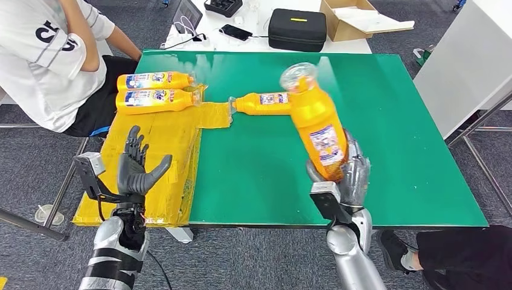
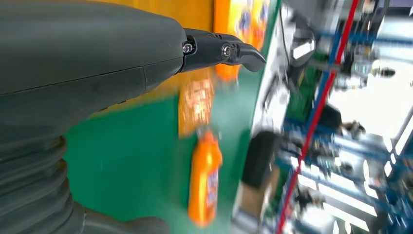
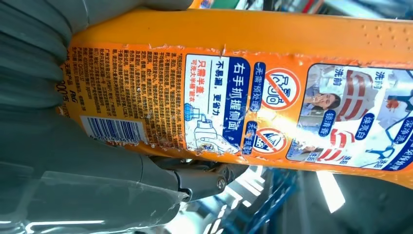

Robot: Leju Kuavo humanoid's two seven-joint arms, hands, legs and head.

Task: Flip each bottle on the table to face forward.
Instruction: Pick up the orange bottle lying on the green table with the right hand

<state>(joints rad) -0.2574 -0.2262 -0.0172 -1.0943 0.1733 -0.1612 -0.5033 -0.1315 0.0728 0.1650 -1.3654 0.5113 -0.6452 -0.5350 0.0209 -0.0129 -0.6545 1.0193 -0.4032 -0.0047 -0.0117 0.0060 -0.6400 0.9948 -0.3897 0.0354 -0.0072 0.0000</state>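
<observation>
My right hand [image 1: 350,175] grips an orange bottle [image 1: 315,124] by its base and holds it raised over the green table [image 1: 398,121], cap tilted away. Its back label with barcode [image 3: 195,105] faces the right wrist camera. A second orange bottle [image 1: 262,103] lies on its side on the green top, cap toward the left; the left wrist view shows that bottle [image 2: 204,180] too. Two more orange bottles [image 1: 154,80] [image 1: 156,100] lie side by side on the yellow sheet [image 1: 163,139] at the table's left. My left hand [image 1: 137,168] hovers open over the yellow sheet, fingers spread.
A person in a white shirt [image 1: 48,54] sits at the far left by the two bottles. Behind the green table a white desk holds a black case [image 1: 297,28], a cardboard box [image 1: 356,18] and a phone [image 1: 235,32]. Another person's shoe [image 1: 395,249] is at the lower right.
</observation>
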